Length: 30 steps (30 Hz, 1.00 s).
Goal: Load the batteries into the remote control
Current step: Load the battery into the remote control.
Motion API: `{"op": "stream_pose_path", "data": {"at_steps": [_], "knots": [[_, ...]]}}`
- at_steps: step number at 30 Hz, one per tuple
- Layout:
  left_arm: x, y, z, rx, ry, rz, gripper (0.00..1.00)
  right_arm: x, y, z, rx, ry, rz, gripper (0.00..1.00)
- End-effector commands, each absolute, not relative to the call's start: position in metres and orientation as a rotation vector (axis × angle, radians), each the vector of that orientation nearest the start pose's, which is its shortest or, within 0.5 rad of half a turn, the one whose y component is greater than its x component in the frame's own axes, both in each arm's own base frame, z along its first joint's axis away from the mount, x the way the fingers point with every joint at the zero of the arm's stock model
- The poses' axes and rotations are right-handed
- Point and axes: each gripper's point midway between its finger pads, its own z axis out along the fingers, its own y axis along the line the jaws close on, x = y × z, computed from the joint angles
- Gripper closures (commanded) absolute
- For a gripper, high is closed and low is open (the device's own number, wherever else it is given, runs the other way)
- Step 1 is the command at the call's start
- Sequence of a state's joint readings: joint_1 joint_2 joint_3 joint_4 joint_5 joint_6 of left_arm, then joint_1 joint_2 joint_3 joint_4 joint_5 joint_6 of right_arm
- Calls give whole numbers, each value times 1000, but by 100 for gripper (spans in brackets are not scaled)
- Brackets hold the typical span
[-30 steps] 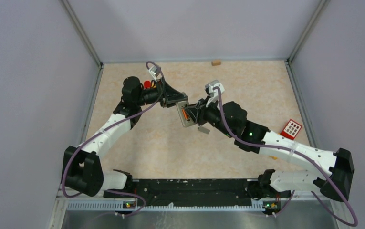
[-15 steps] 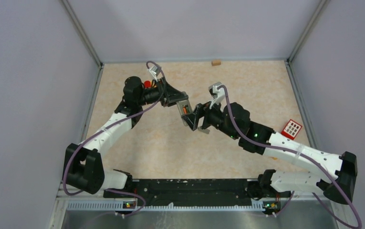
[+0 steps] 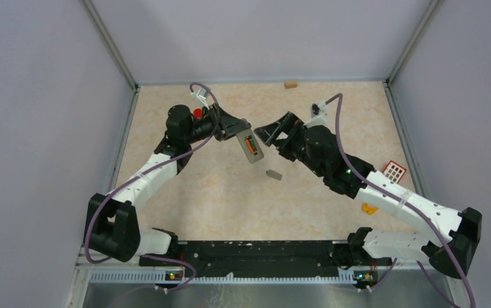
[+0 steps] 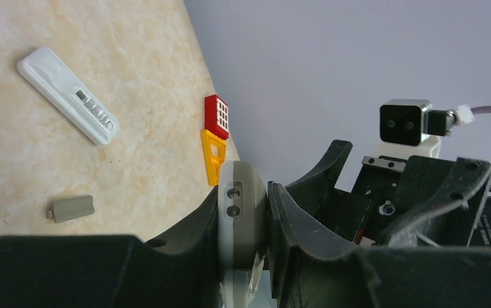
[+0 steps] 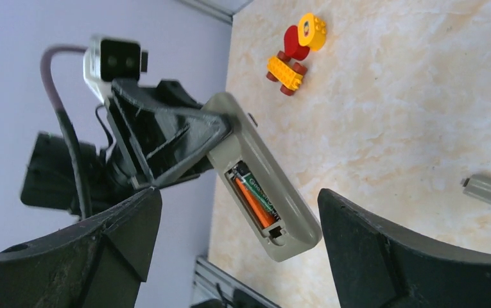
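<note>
Change noted: my right fingers (image 5: 384,256) had let go and pulled back from the remote (image 5: 262,186). A second before, they were closed in against its open bay. Now they stood spread wide with nothing between them, a clear gap separating them from the remote.

- My left fingers (image 4: 297,218) were pinching the remote by one end, holding it in the air above the middle of the table (image 3: 185,192), tilted, open bay facing the right wrist camera.
- Two batteries (image 5: 255,202) lay side by side in the bay, one dark green-black and one orange, both lengthwise and apparently seated low. I judged the release to mean the insertion was done for this pair.
- The grey cover (image 3: 273,174) lay flat on the table below the remote, apart from it. My guess was that it belongs back on the bay next.
- I could not find the remaining batteries in any view.
- A second, white remote (image 4: 68,96) lay on the table, untouched.

Writing:
- The dark battery carried pale lettering along its side, too small to read.
- The white remote showed a row of small grey marks, not legible.
- The red block (image 3: 393,171) near the right edge had a white grid face and no text.
- No brand name could be made out anywhere.
</note>
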State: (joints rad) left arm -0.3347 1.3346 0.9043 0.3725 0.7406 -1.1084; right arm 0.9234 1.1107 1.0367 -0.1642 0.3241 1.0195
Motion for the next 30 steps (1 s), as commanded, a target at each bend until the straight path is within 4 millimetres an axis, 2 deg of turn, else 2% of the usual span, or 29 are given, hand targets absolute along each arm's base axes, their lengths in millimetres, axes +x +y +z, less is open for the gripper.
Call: {"op": "stream_pose_path", "data": {"at_steps": [1,4,7,14,18,27,30], "knots": [[314,-256,324,-20,1757,-1591,100,259,283,321,655,1863,1259,7],[314,-254,330,-23,1725,-1590,100,259,284,315,741,1849,1373,6],[314,-253,335,-24,1705,-1584,100,254,296,315,738,1859,1497,5],[310,-254,330,-7,1713,-1597,100,252,325,320,683,1848,1684,3],[306,-255,329,13,1716,-1609,100,251,336,314,672,1869,1735,2],[296,-256,328,87,1708,-1613,100,254,345,308,684,1891,1766,3],[292,-257,328,126,1704,-1612,100,256,346,308,692,1885,1785,8]]}}
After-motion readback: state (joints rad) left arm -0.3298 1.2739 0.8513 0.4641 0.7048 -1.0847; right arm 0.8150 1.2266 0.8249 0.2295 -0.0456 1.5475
